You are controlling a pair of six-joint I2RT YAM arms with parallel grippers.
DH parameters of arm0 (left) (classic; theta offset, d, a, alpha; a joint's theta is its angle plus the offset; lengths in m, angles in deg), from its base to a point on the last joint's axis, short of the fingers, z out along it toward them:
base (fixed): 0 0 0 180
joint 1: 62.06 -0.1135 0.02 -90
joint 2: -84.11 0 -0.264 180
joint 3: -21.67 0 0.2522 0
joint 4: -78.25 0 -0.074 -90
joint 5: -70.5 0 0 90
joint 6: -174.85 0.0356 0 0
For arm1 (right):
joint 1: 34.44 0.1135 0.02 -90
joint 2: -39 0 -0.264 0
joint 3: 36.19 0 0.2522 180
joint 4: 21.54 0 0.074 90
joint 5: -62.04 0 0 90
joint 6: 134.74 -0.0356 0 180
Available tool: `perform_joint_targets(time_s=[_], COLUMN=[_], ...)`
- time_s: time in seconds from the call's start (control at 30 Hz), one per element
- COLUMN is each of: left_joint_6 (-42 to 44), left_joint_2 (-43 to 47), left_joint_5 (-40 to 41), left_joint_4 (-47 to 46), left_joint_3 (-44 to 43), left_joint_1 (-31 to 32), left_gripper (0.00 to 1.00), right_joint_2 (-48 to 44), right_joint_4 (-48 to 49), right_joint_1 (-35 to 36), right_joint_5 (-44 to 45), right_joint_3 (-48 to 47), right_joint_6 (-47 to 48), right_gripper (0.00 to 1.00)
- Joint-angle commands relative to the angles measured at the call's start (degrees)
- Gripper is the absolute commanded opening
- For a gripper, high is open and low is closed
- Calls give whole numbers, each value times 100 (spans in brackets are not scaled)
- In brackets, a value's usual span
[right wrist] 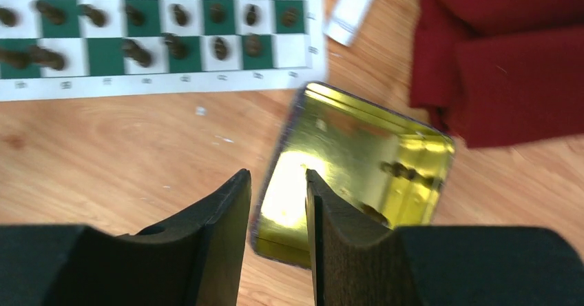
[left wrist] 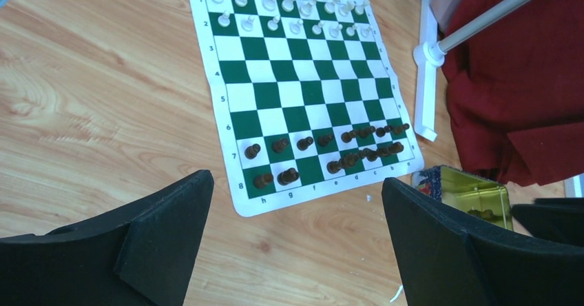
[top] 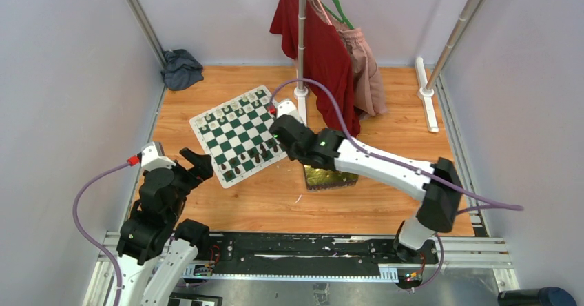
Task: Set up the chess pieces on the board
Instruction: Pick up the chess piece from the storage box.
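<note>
Fingers [top: 190,155] spread wide and empty, our left gripper [top: 201,165] hovers at seven o'clock of the board [top: 237,132]; our right gripper [top: 281,128] hangs at three o'clock, near the tin [top: 329,180]. From the left wrist, cream pieces [left wrist: 296,9] line twelve o'clock, dark pieces [left wrist: 344,151] bunch nearer. From the right wrist, narrowly parted fingers [right wrist: 224,213] hold nothing above the tin, dark stragglers [right wrist: 401,171] inside. We judge fetching underway; next, we descend and pinch one.

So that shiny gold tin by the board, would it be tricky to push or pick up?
Probably slippery: the tin has glossy metal walls, so a grip could slide off. It looks thin and shallow, so likely light and apt to skate across the smooth wooden table if nudged. The few dark pieces inside would probably rattle about.
</note>
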Motion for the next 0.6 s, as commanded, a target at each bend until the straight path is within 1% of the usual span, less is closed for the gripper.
perform_joint_targets(time_s=[0.0,0.2,0.43,0.57], left_joint_6=[231,310,413,424], left_joint_2=[-192,-188,-304,-260], left_joint_5=[-46,-57,-100,-118], left_joint_4=[-154,-226,-285,-281], left_joint_3=[41,69,56,62], left_joint_1=[30,30,30,30], left_gripper=[100,100,100,100], right_joint_2=[-738,-1293,-1299,-1265], right_joint_4=[-122,-136,9,262], right_joint_1=[-421,-824,-1211,-1391], right_joint_5=[412,481,539,520], right_joint_3=[769,1633,2116,2333], right_joint_6=[-414,-647,-993,-1253], right_gripper=[39,39,38,37])
